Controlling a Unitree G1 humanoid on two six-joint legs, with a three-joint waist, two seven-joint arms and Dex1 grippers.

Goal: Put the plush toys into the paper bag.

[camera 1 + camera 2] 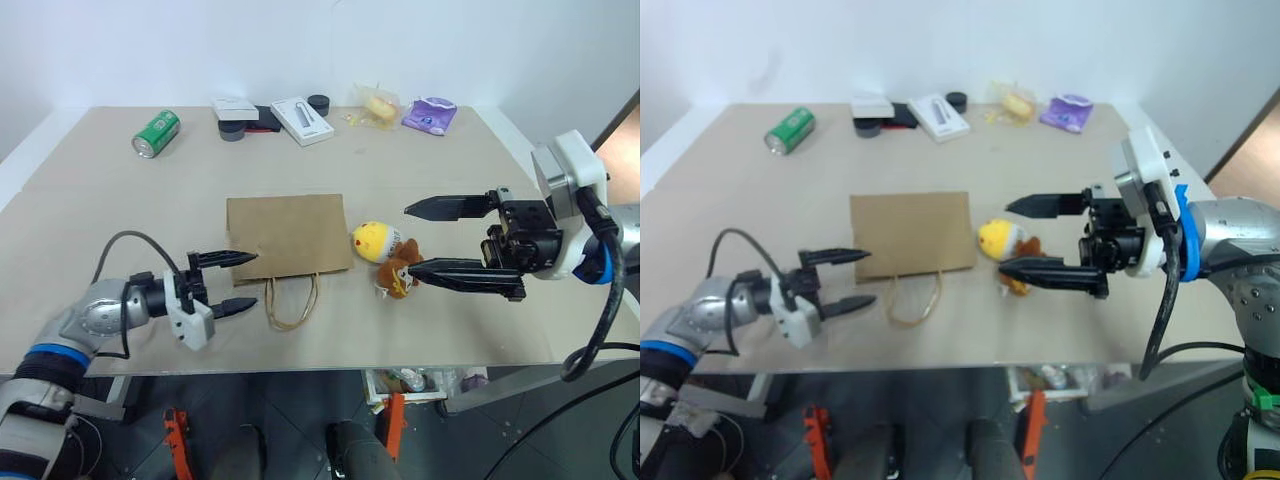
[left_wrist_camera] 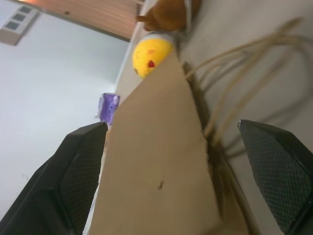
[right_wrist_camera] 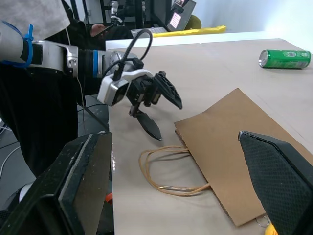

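Plush toys (image 1: pixel 385 255) lie untouched; left claw (image 1: pixel 235 282) and right claw (image 1: pixel 425 238) gape empty.

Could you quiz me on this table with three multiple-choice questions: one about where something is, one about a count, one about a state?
1. Where is the green can?
A. far left of the table
B. inside the bag
C. beside the toys

2. How many plush toys lie beside the bag?
A. one
B. two
C. four

3. How is the bag?
A. standing open
B. lying flat
C. lifted by a claw

Answers:
1 A, it lies near the far left corner.
2 B, a yellow toy and a brown toy.
3 B, flat with its handles toward the robot; the left claw and right claw are open and hold nothing.
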